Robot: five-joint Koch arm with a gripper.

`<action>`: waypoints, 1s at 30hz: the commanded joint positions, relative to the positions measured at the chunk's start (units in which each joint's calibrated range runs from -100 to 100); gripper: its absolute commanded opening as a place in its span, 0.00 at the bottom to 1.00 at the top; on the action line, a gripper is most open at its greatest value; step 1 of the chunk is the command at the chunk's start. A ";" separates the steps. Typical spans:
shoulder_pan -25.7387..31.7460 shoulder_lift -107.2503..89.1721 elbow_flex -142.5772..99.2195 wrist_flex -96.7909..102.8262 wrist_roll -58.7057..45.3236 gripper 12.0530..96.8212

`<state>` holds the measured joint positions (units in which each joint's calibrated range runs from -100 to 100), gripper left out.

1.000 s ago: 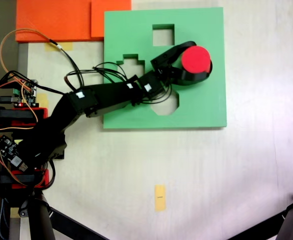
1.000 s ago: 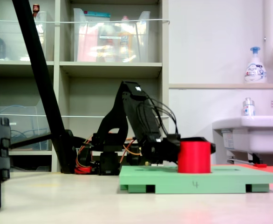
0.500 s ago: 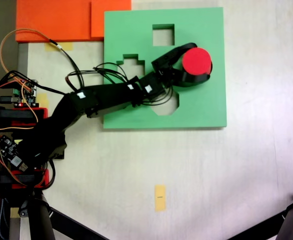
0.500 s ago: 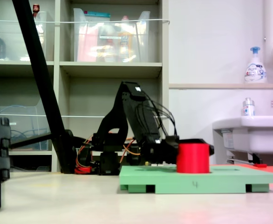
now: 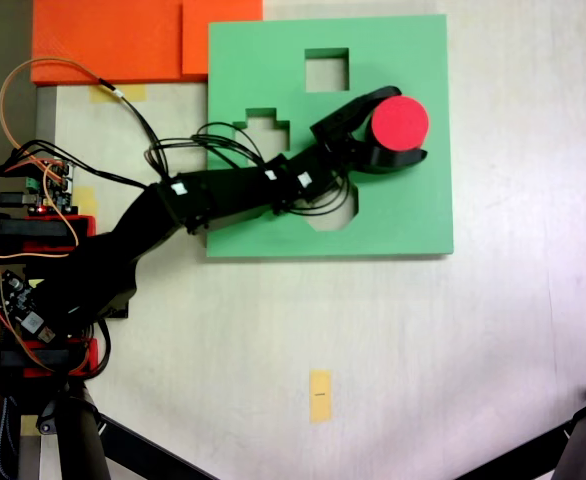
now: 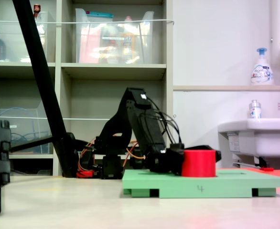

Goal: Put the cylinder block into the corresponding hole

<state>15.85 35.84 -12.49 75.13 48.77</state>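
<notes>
On the green board (image 5: pixel 413 215), the gripper (image 5: pixel 405 126) clasps the cylinder block (image 5: pixel 400 121), jaws closed around its sides. The block looks like light, slightly squashy foam, so a gentle grip on its curved wall should suit.

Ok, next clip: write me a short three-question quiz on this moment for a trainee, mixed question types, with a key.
1. True or false: the red cylinder block lies on the bare table beside the green foam board.
2. Multiple choice: in the side-on fixed view, the block is
A. lifted clear above the board
B. low in the board, its top standing above the surface
C. tipped on its side
3. Short answer: which cutout is left open just above the arm in the top-down fixed view?

Key
1. False: it is within the board's outline, between the fingers of the gripper.
2. B
3. The square cutout.
</notes>
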 commanded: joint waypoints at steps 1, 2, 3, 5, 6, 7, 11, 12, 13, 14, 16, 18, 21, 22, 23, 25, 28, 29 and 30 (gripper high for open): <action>-0.93 1.31 1.83 -0.07 0.54 0.42; -0.88 1.59 1.83 -0.07 0.54 0.46; -0.88 2.01 1.83 -0.07 0.54 0.48; -0.83 2.15 1.83 0.31 0.54 0.52; -0.73 2.01 1.73 0.50 0.54 0.56; -0.68 1.87 1.23 0.50 0.54 0.61; -0.39 0.47 -1.17 1.47 0.39 0.82; -0.34 -0.23 -2.56 2.24 0.39 0.86; -0.29 -1.06 -3.56 3.10 0.39 0.88; -0.29 -2.18 -4.65 3.87 0.39 0.88; -0.24 -4.28 -6.75 4.55 0.29 0.88; -0.20 -6.37 -8.34 6.09 0.29 0.88; 0.00 -11.82 -11.93 7.82 0.29 0.88; 0.10 -14.33 -13.43 8.11 0.29 0.88; 0.20 -16.71 -14.92 8.59 0.29 0.88; 0.39 -21.74 -17.91 9.46 0.24 0.88; 0.59 -30.25 -23.20 10.61 0.05 0.88; 0.78 -32.63 -24.99 11.38 0.00 0.88; 0.88 -35.42 -27.09 11.96 -0.10 0.88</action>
<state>16.29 6.98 -39.64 80.71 49.01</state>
